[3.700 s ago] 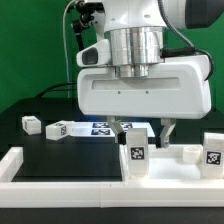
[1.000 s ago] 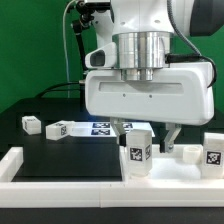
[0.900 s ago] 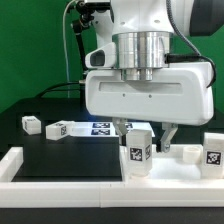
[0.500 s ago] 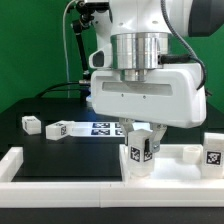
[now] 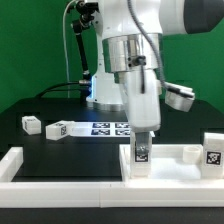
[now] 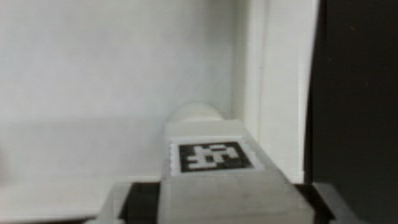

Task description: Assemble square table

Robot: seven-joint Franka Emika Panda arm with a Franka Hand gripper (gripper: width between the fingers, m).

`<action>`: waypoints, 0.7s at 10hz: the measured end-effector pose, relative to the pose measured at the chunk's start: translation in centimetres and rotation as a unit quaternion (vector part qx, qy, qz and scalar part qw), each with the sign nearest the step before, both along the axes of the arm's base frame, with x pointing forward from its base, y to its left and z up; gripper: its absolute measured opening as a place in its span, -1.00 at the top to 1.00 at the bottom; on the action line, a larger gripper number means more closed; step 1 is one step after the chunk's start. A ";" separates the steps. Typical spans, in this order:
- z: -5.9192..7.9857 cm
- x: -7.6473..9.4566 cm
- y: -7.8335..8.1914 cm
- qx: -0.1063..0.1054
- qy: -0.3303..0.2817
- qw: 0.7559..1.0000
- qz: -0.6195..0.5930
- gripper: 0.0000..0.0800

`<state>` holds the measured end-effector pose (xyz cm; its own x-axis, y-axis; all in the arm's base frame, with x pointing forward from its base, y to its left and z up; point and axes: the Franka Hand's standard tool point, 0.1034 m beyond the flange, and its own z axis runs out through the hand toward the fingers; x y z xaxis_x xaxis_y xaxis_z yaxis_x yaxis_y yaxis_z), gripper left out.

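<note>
We're screwing a leg (image 5: 141, 162) into the panel (image 5: 182, 170), pincer (image 5: 141, 146) clamped on it upright; next probably release, counter-rotate, regrasp.

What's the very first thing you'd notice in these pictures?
The big white robot arm fills the middle of the exterior view, its gripper closed on a white leg standing upright on the square panel. In the wrist view, that leg's black-and-white tag stares straight at the camera.
</note>
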<state>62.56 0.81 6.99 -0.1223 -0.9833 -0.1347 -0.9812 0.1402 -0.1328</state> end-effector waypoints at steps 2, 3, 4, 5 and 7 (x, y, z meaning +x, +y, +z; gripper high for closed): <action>0.0 0.3 0.6 0.040 0.001 0.985 -0.165 0.26; 0.0 0.3 0.5 0.038 0.000 0.987 -0.155 0.23; 0.0 0.3 0.5 0.036 -0.002 0.989 -0.146 0.23; 0.0 0.3 0.6 0.036 -0.002 0.989 -0.143 -0.29; 0.2 0.5 0.4 -0.013 -0.034 0.997 0.069 -0.55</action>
<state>63.09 1.26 7.20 0.0235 -0.9933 -0.1127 -0.9795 -0.0003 -0.2016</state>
